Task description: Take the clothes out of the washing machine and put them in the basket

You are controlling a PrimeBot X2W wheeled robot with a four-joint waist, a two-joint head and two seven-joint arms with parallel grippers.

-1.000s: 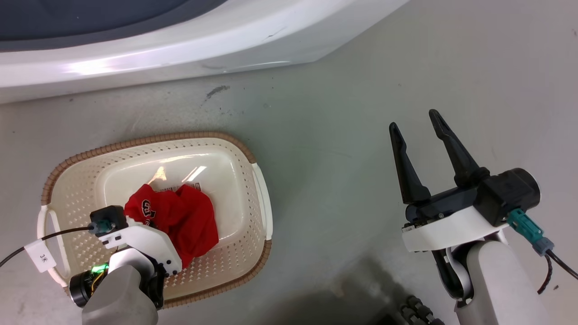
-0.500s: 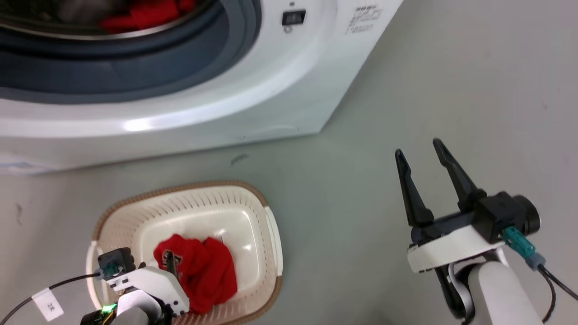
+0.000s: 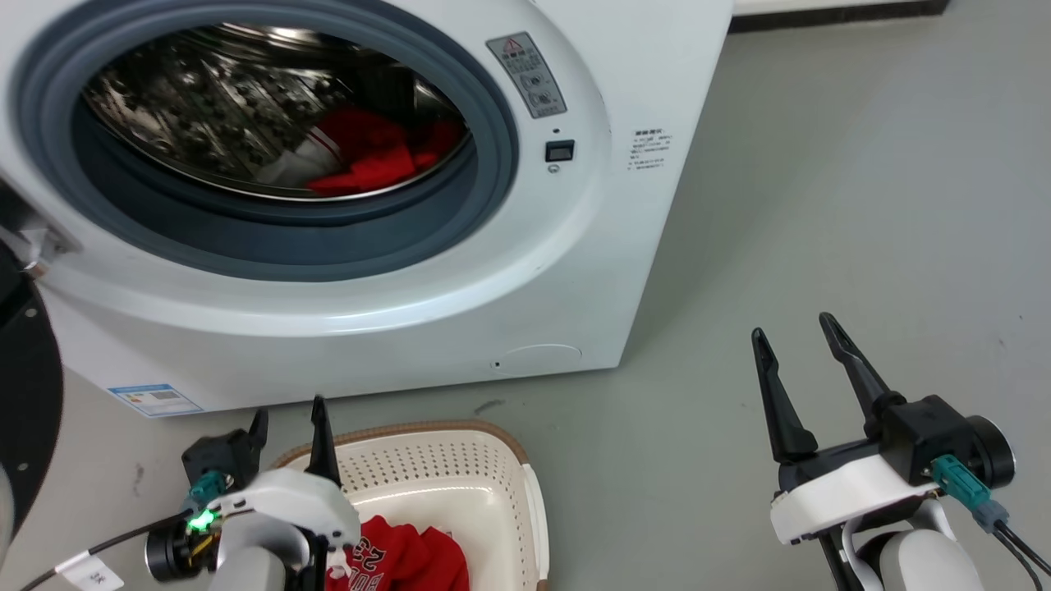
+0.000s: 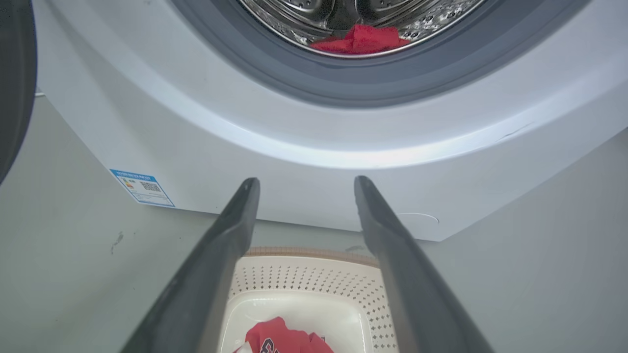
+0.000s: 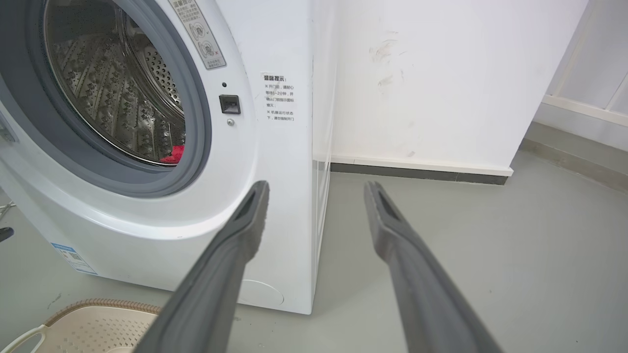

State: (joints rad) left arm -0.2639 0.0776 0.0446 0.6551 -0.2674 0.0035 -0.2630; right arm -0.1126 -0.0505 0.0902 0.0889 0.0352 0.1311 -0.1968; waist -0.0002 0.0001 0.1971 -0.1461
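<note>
The white washing machine stands with its porthole uncovered, and red clothes lie at the bottom of the steel drum. They also show in the drum as red clothes and red clothes. The cream basket sits on the floor before the washer with a red lettered garment in it. My left gripper is open and empty above the basket's left rim, fingers toward the washer. In the left wrist view, the left gripper frames the basket and the garment. My right gripper hangs open and empty over the floor to the right.
The washer's black-rimmed door hangs open at the far left. A white wall with a dark baseboard runs behind the machine on the right. Grey floor spreads to the right of the washer and basket.
The head camera has tilted up, bringing the porthole and drum into view. My left gripper has lifted off the red garment, which stays in the basket, and now points up at the washer.
</note>
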